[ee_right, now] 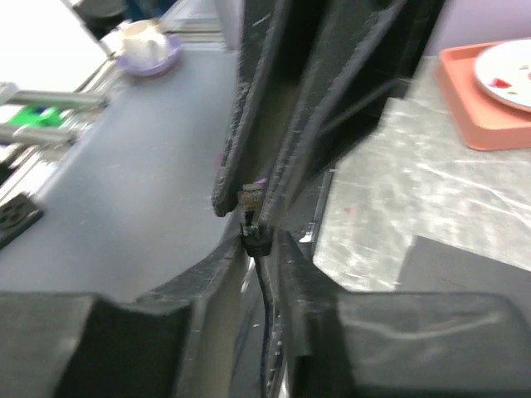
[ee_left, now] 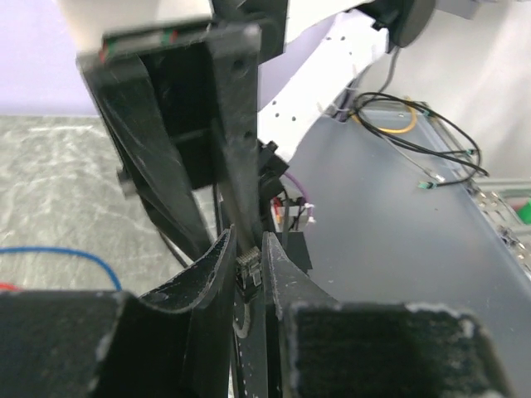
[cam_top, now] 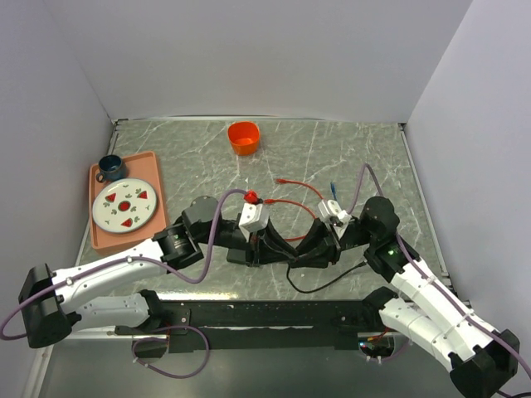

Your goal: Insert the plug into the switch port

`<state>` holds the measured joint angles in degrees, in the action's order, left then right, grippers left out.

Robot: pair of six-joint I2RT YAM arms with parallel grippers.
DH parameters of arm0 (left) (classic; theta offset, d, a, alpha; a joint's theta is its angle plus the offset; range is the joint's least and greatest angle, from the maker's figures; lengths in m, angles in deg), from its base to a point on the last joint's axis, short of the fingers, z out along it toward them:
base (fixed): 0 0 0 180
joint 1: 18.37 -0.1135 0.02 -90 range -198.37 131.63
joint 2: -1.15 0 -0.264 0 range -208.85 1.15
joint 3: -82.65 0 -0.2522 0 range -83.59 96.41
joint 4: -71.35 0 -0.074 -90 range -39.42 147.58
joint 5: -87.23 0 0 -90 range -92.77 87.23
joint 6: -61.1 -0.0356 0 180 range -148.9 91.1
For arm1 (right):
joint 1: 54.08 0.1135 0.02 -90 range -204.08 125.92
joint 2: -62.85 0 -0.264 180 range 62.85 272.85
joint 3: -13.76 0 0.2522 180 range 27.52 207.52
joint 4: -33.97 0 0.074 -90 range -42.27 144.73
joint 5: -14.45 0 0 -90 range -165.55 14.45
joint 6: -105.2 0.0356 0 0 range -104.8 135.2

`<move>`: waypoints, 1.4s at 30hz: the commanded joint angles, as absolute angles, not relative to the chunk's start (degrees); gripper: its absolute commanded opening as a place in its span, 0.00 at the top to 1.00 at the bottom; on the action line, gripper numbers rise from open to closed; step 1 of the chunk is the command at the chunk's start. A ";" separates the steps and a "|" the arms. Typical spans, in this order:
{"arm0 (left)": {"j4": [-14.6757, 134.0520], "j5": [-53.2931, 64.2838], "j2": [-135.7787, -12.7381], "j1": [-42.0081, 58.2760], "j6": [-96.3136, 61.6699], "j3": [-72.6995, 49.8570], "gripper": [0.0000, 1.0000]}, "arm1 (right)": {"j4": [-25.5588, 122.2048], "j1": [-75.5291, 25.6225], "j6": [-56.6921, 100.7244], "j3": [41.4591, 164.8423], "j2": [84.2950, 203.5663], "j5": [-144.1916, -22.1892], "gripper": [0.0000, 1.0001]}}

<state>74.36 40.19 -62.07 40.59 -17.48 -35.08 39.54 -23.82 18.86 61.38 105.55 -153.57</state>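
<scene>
Left gripper (ee_left: 247, 257): fingers clenched on the plug (ee_left: 247, 267), one pad on each side of it.
Right gripper (ee_right: 259, 249): tip to tip with the left one; its fingers flank the black cord (ee_right: 262, 332) just below the plug, but I cannot tell whether they grip it.
Plug: between the two pairs of fingertips, over the near middle of the marble table (cam_top: 348, 157).
Switch port: I cannot make it out; the arms cover that spot.
Orange cup (cam_top: 243, 137): far side, well apart.
Tray (cam_top: 99, 236): at the left, holding a plate (cam_top: 124, 205) and a blue cup (cam_top: 110, 168).
</scene>
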 commanded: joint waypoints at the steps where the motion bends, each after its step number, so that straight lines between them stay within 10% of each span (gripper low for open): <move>1: 74.10 34.34 -57.75 41.05 -16.17 -37.88 0.99 | 38.31 -23.76 18.45 63.29 102.85 -144.92 0.52; 3: 76.21 28.71 -56.69 41.05 -12.93 -38.59 0.99 | 38.33 -23.67 19.33 62.85 101.97 -136.32 0.39; 4: 76.74 27.22 -56.51 41.05 -11.77 -39.11 0.99 | 38.41 -23.76 21.86 62.15 101.00 -132.19 0.09; 5: 77.01 23.72 -56.60 41.05 -10.63 -39.12 0.99 | 38.93 -23.67 23.10 61.97 100.65 -124.32 0.01; 22: 52.51 -30.50 -63.09 41.31 22.05 -25.34 0.99 | 49.31 -13.43 24.43 65.75 92.99 -87.36 0.00; 34: 48.35 -31.24 -69.52 41.40 27.61 -19.34 0.99 | 49.49 -0.38 21.09 73.22 110.74 -65.44 0.02; 42: 48.09 -31.59 -67.06 41.40 26.73 -20.48 0.99 | 47.90 -0.55 20.12 74.27 114.52 -64.21 0.33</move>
<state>47.06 -30.14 -69.55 41.10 26.30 -21.24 51.04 -0.59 21.22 70.50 113.68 -66.99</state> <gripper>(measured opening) 0.198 0.773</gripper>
